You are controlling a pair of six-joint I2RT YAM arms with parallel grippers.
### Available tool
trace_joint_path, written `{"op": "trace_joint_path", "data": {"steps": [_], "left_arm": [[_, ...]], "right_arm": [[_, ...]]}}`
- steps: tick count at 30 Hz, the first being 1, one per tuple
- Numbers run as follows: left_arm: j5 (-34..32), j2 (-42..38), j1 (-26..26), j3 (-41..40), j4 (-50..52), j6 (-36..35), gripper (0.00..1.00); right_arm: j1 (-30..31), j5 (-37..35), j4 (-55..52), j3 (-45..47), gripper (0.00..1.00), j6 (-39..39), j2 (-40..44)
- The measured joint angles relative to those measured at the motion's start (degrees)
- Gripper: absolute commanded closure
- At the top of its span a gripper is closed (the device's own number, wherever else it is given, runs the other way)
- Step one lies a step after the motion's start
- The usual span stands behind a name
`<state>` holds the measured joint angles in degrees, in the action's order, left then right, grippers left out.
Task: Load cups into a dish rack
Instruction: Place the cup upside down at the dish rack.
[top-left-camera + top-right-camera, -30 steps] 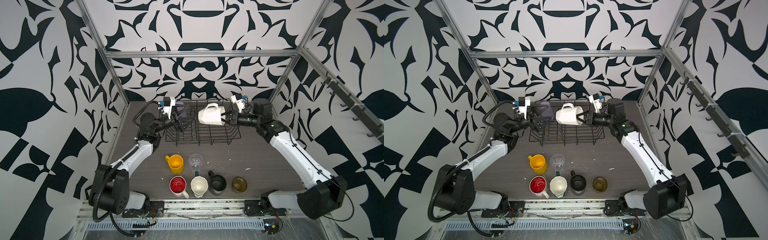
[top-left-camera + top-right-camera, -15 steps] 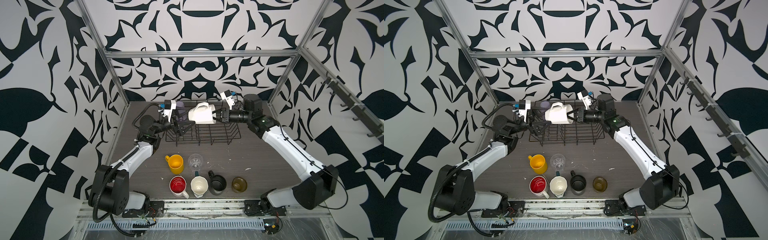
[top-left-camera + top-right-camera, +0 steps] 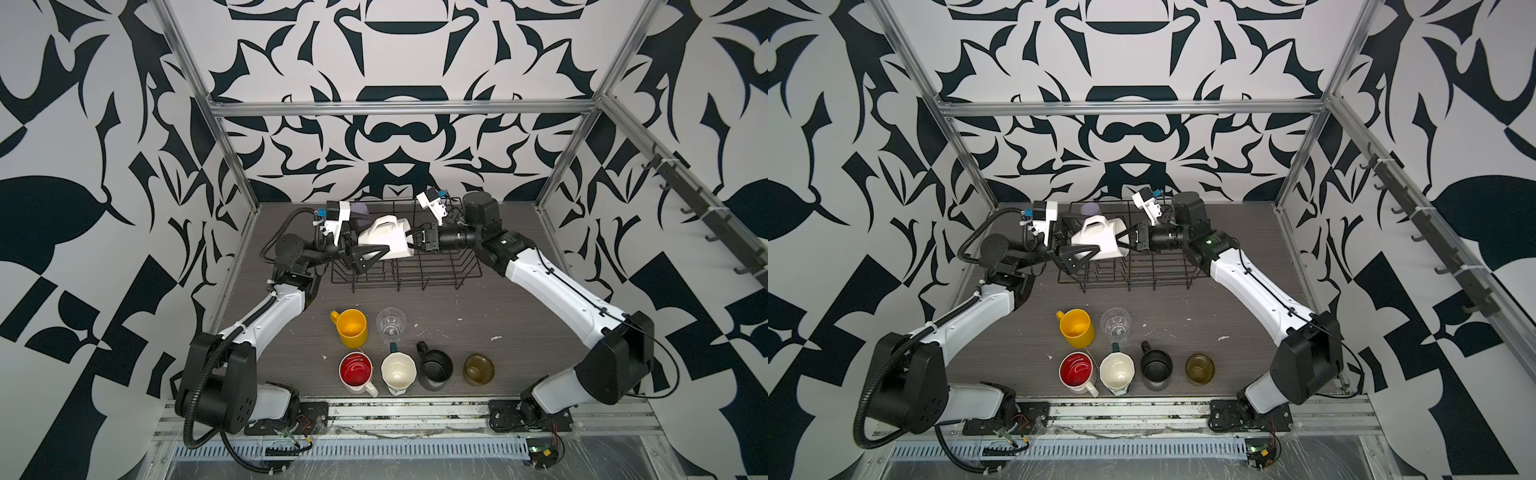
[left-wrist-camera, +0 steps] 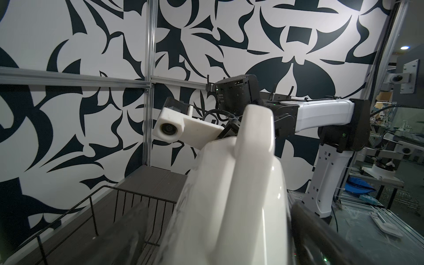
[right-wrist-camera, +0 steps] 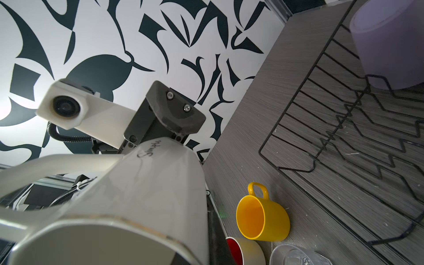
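Observation:
My right gripper [image 3: 412,244] is shut on the rim of the white faceted mug [image 3: 384,241], which lies on its side in the air over the left end of the black wire dish rack [image 3: 415,274]. My left gripper [image 3: 360,245] is open, with a finger on each side of the mug's base end. In the left wrist view the mug [image 4: 229,195] fills the space between the fingers [image 4: 321,231]. A lilac tumbler [image 3: 360,210] stands upside down in the rack's back left corner and also shows in the right wrist view [image 5: 390,46].
On the table in front of the rack stand a yellow mug [image 3: 352,328] and a clear glass [image 3: 391,324]. Nearer the front edge is a row: red-inside mug [image 3: 356,372], teal cream-inside mug [image 3: 398,372], black mug [image 3: 434,368], olive-brown cup [image 3: 478,369].
My right arm has carried the white mug leftward over the rack until its base sits between the left gripper's open fingers. The left arm barely moved.

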<state>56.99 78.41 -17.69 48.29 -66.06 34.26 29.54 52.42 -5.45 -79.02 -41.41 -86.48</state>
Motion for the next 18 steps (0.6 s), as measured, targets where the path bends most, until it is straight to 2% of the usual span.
{"op": "trace_joint_path", "data": {"steps": [18], "left_arm": [[2.4, 0.9, 0.0, -0.1, -3.0, 3.1, 0.01]], "right_arm": [[0.2, 1.7, 5.7, 0.0, 1.00, -3.4, -0.8]]}}
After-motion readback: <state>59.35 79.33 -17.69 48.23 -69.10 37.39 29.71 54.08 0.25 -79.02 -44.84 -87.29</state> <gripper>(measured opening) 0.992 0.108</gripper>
